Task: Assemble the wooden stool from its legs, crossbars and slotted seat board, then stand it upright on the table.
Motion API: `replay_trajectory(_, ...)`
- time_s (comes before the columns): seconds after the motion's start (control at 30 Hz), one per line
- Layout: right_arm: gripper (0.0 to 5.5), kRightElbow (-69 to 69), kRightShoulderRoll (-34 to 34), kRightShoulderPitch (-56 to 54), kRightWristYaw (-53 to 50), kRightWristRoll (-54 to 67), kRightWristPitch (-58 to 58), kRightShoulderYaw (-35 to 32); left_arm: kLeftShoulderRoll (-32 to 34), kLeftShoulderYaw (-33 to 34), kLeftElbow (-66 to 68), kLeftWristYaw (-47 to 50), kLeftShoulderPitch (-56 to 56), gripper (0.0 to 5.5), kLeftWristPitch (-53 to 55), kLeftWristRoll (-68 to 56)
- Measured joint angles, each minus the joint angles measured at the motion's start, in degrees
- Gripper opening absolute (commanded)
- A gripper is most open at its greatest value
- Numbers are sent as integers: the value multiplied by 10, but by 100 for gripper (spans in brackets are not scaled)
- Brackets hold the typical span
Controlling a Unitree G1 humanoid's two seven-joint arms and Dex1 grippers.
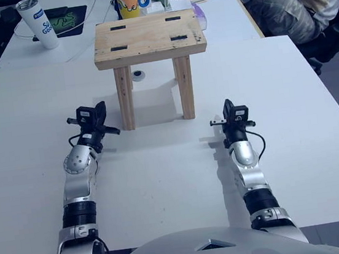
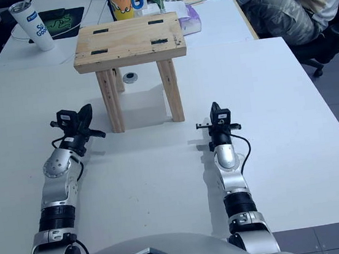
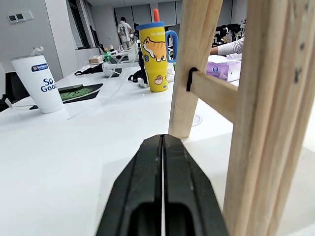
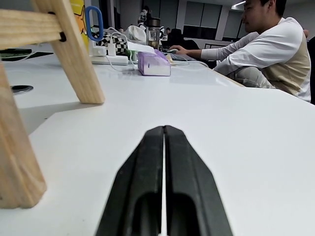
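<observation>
Left eye view: a light wooden stool (image 1: 150,55) with square legs is seen standing upright on the wide white table (image 1: 32,119), toward the far side and near the middle; its flat slotted seat board (image 1: 146,34) is on top, and four dark slots are seen in it; in the left wrist view a thin wooden crossbar (image 3: 216,96) is seen fitted into a leg. The black two-finger left gripper (image 3: 163,137) is pressed shut with nothing in it, and is held low over the table just beside the stool's front left leg (image 1: 125,98), not touching it; the black two-finger right gripper (image 4: 164,129) is also pressed shut and empty, near the front right leg (image 1: 185,86) but apart from it. A small round dark thing (image 1: 138,75) is seen on the table under the stool. The building is judged to be done, the standing-up step too; nothing more is called for except that the arms be drawn away with care, so that the stool is not bumped or tipped.
</observation>
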Motion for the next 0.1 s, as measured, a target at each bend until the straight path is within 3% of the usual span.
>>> replay_trajectory(0.1,0,0,0,0,-5,-1,2,0,0,0,0,0,3,2,0,0)
